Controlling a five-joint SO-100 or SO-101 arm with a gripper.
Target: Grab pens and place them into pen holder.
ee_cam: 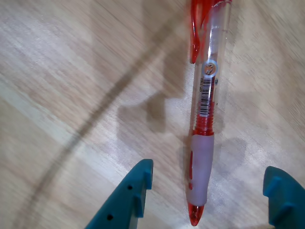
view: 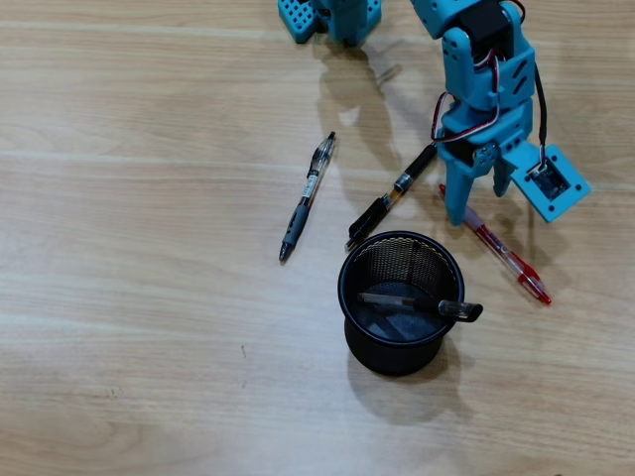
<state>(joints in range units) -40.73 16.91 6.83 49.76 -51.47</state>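
The red pen [ee_cam: 205, 119], lying on the table [view: 149, 347] at the right of the overhead view just beside the pen holder [view: 401, 300], is straddled by the spread, empty end effector [ee_cam: 209, 191], so closing on its grip section is judged next.

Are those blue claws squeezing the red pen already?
Apart. The wrist view shows bare wood on both sides between the open gripper fingers and the red pen, which lies on the table between them.
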